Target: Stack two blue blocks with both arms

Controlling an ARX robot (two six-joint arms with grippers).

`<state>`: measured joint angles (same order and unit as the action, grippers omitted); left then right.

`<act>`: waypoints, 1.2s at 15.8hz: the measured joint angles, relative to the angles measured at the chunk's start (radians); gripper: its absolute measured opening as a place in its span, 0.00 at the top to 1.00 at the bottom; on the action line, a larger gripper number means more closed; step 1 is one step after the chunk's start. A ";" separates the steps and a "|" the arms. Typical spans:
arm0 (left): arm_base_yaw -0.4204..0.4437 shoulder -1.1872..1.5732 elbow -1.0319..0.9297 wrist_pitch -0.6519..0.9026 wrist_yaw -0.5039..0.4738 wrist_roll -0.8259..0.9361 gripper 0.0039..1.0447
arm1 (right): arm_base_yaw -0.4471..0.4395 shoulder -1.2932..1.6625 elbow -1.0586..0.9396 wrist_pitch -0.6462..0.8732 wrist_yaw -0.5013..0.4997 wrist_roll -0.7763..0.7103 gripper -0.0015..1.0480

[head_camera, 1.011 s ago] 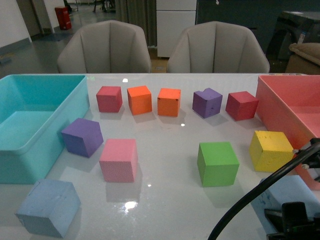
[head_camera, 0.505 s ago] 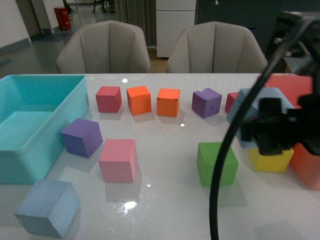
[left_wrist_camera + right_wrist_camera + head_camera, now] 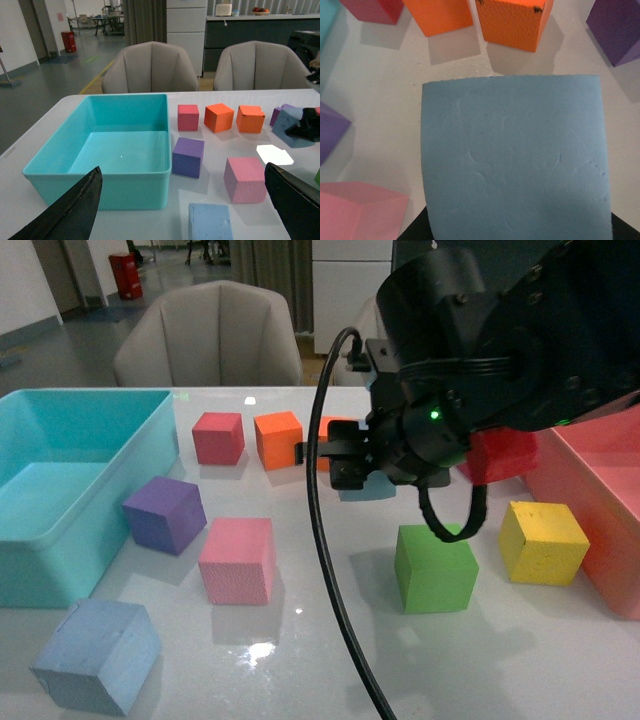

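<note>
One pale blue block rests on the table at the near left, and it shows close below my left gripper as a blue block. The left gripper is open, its black fingers spread wide with nothing between them. My right gripper hangs above the table's middle, shut on the other blue block. That block fills the right wrist view, over bare table near the orange cubes. From the left wrist view it shows far off as a blue block.
A turquoise bin stands at the left and a pink bin at the right. Purple, pink, green, yellow, red and orange cubes lie scattered. Two chairs stand behind the table.
The right arm has risen from the near right corner with the blue block and swung left to the table's middle, now covering the back purple and red cubes.
</note>
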<state>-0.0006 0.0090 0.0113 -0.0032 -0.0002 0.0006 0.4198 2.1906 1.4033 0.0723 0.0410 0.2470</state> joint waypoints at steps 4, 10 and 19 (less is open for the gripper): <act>0.000 0.000 0.000 0.000 0.000 0.000 0.06 | 0.022 0.161 0.211 -0.095 0.012 0.042 0.59; 0.000 0.000 0.000 0.000 0.000 0.000 0.06 | 0.051 0.246 0.291 -0.201 0.100 0.130 0.59; 0.000 0.000 0.000 0.000 0.000 0.000 0.06 | 0.029 0.134 0.190 -0.136 0.087 0.122 0.07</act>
<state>-0.0006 0.0090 0.0113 -0.0032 -0.0002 0.0006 0.4488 2.3241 1.5932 -0.0635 0.1284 0.3687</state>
